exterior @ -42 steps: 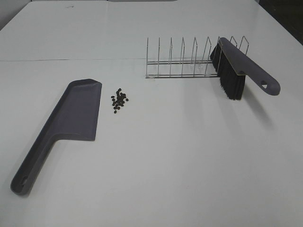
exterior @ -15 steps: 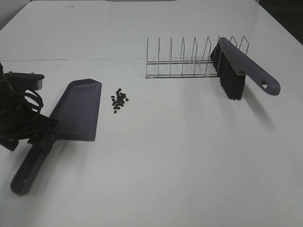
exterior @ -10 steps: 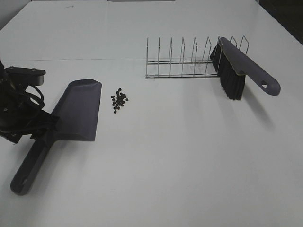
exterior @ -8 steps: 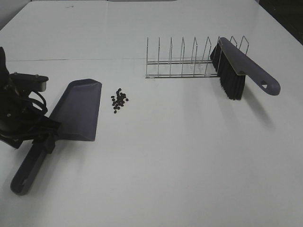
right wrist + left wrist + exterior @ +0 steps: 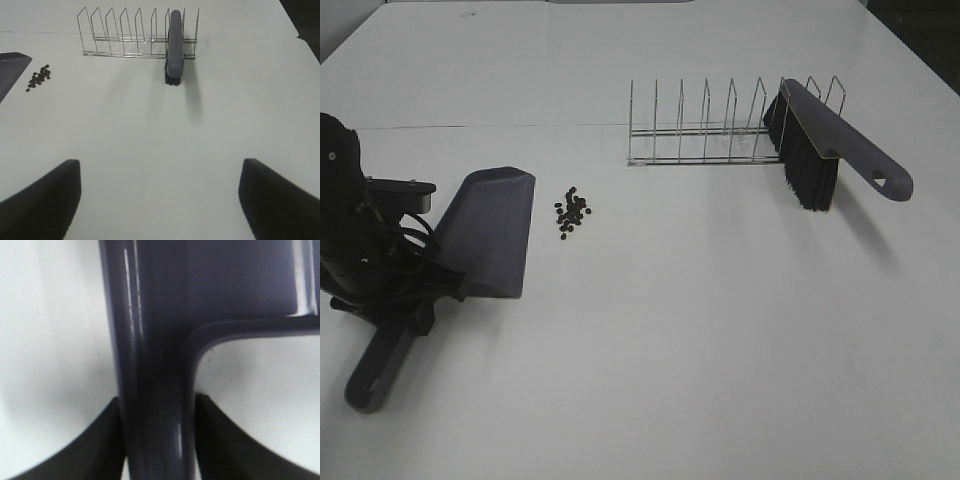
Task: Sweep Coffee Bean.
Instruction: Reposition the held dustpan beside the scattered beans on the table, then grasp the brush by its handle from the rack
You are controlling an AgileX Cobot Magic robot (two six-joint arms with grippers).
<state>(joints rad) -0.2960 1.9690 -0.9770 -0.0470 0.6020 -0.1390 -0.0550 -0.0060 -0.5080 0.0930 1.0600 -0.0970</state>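
Grey dustpan (image 5: 490, 235) (handle nearest, blade farthest) clamped at its handle by left tool (image 5: 157, 407); coffee bean (image 5: 571, 211) cluster elongated alongside blade; right tool (image 5: 160, 167) wide.

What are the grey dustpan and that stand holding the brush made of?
The dustpan looks like moulded plastic: smooth grey-purple, with soft glossy highlights along its handle. The rack seems to be thin bare metal wire, silvery and shiny.

- Bright, even overhead light; white worktop (image 5: 720, 350) slightly washed out in the exterior view.
- Soft shadow below the brush (image 5: 820, 150), upper right of the frame.
- Left wrist view: dustpan handle (image 5: 155, 390) blurred, with streaks of glare.
- Right wrist view: right fingers (image 5: 40, 200) out of focus in the lower corners.
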